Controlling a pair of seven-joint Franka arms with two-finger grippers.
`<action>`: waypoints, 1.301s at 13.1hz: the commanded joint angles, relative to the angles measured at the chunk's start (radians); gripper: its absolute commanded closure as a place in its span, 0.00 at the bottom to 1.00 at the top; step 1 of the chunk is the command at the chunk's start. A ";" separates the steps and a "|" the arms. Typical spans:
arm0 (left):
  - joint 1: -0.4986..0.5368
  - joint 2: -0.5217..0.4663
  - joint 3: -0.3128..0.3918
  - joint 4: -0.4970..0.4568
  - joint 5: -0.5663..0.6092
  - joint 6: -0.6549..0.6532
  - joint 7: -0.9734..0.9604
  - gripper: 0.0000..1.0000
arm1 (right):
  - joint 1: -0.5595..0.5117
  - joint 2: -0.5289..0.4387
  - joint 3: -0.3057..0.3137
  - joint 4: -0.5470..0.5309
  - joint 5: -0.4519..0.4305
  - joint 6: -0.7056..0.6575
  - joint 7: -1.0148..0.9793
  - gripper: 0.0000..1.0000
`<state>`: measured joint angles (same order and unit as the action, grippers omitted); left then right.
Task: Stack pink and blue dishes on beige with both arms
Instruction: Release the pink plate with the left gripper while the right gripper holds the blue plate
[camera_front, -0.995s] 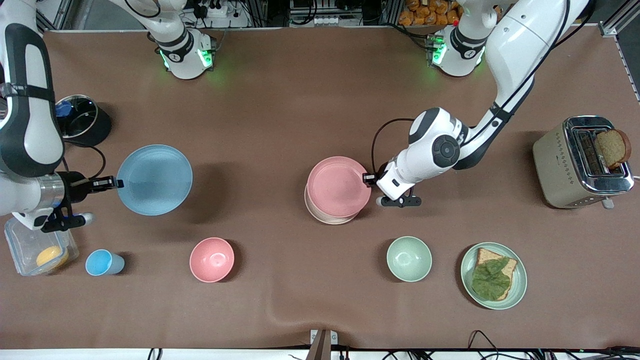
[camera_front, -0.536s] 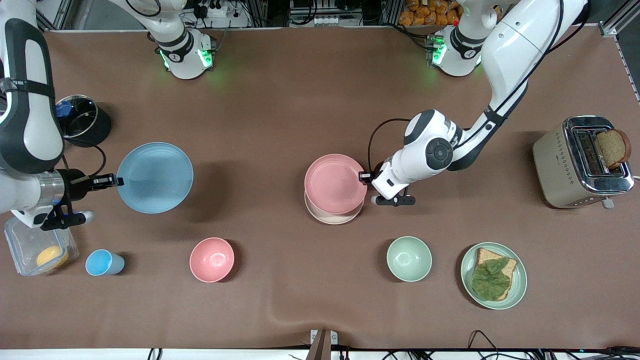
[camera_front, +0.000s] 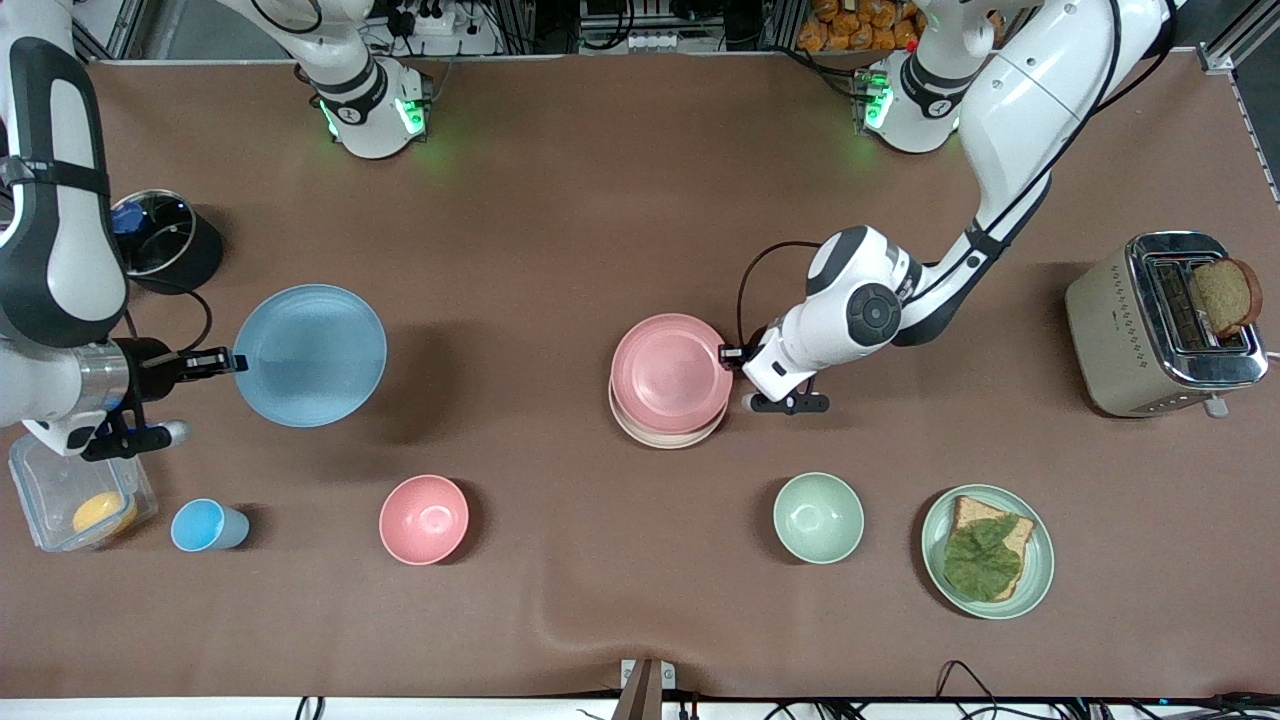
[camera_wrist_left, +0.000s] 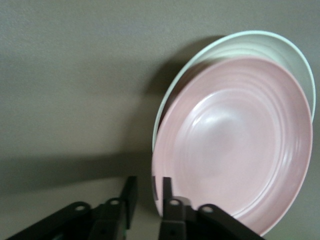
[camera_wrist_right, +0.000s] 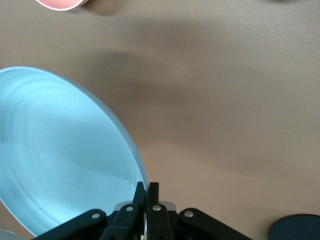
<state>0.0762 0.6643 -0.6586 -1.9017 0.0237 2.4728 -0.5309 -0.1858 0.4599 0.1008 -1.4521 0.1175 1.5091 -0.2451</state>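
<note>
Robot lab: bolted arm bases (camera_front: 372, 110), aluminium framing (camera_front: 520, 25), cables.

Bystanders on the brown desk (camera_front: 600, 200)

Along the edge nearest the front camera, from the right arm's end: a clear plastic box (camera_front: 60, 500) holding something yellow, a small blue cup (camera_front: 205, 526), a deep pink bowl (camera_front: 424, 519), a pale green bowl (camera_front: 818, 517), and a pale green plate (camera_front: 1040, 560) carrying bread under a leaf. A beige-and-chrome toaster (camera_front: 1150, 330) holds a brown slice; a black glass-lidded pot (camera_front: 165, 240) stands at the right arm's end.
</note>
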 joint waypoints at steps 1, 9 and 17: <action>-0.007 0.001 0.004 0.021 0.022 -0.006 -0.017 0.00 | -0.003 -0.009 -0.001 -0.007 0.013 -0.009 0.012 1.00; 0.074 -0.071 0.004 0.117 0.025 -0.223 -0.004 0.00 | 0.052 -0.032 0.007 0.001 0.019 -0.010 0.104 1.00; 0.301 -0.084 0.004 0.165 0.140 -0.402 0.147 0.00 | 0.334 0.020 0.007 0.018 0.131 0.115 0.225 1.00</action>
<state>0.3250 0.5902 -0.6472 -1.7355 0.1258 2.1097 -0.4282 0.0887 0.4522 0.1198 -1.4339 0.2098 1.5654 -0.0457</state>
